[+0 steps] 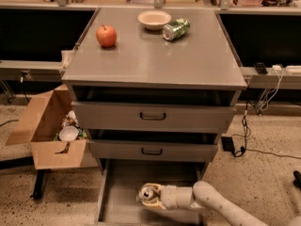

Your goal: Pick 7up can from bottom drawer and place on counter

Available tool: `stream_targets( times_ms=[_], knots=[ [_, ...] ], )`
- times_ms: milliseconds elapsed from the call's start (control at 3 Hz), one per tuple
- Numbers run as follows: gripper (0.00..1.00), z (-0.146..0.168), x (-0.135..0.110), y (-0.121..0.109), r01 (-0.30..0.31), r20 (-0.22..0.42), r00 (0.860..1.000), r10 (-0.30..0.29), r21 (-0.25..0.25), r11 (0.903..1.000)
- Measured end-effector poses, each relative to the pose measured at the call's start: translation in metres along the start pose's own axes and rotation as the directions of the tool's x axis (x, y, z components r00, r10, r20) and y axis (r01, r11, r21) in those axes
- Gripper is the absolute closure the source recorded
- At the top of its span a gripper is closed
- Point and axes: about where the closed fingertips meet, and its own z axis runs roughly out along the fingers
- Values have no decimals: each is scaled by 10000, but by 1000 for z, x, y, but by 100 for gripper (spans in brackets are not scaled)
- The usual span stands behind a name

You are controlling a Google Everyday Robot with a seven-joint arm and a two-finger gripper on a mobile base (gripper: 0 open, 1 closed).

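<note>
The 7up can (pixel 150 191), silver top up, stands in the open bottom drawer (pixel 120 194), near the middle of its grey floor. My gripper (pixel 149 198) reaches in from the lower right, with its pale fingers closed around the can's sides. The arm (pixel 221 206) runs off the bottom right of the camera view. The counter (pixel 150 60) is the broad grey top of the cabinet above.
On the counter lie a red apple (pixel 106 36), a pale bowl (pixel 154 19) and a green can on its side (pixel 176 28). Two upper drawers (pixel 153 117) stand slightly open above the bottom one. A cardboard box (pixel 44 126) sits left; cables (pixel 244 126) hang right.
</note>
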Motion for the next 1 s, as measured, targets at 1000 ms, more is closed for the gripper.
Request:
stream_targets(
  times_ms=[1000],
  knots=[
    [100, -20, -71, 10, 741, -467, 9960, -767, -563, 9957]
  ],
)
